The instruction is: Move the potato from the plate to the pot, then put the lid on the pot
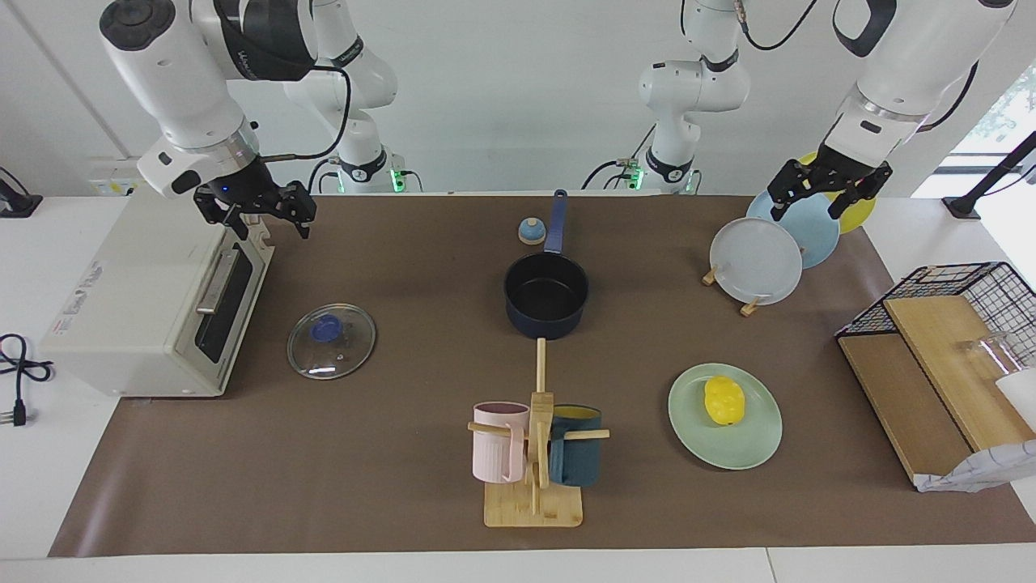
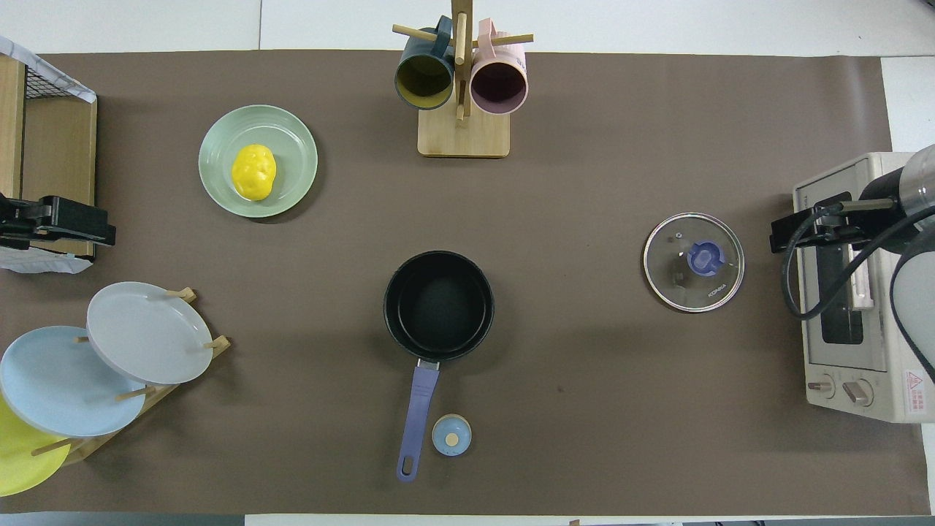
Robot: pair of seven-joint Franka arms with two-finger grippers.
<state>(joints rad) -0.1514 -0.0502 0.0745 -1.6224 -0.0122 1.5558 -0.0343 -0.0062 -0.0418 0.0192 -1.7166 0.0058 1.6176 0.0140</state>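
The yellow potato (image 1: 723, 400) (image 2: 253, 172) lies on the mint-green plate (image 1: 753, 445) (image 2: 292, 139), toward the left arm's end of the table. The navy pot (image 1: 546, 295) (image 2: 438, 305) stands empty mid-table, its blue handle pointing toward the robots. The glass lid (image 1: 332, 341) (image 2: 693, 262) with a blue knob lies flat on the mat toward the right arm's end. My left gripper (image 1: 825, 197) (image 2: 88, 230) hangs open and empty near the plate rack. My right gripper (image 1: 257, 212) (image 2: 785, 234) hangs open and empty above the toaster oven.
A plate rack (image 1: 757, 261) holds grey-white, light blue and yellow plates. A white toaster oven (image 1: 154, 308) stands beside the lid. A mug tree (image 1: 536, 441) with a pink and a dark mug stands farther from the robots than the pot. A small bell (image 1: 532, 231) sits by the pot handle. A wire basket with boards (image 1: 947, 340) is at the table's end.
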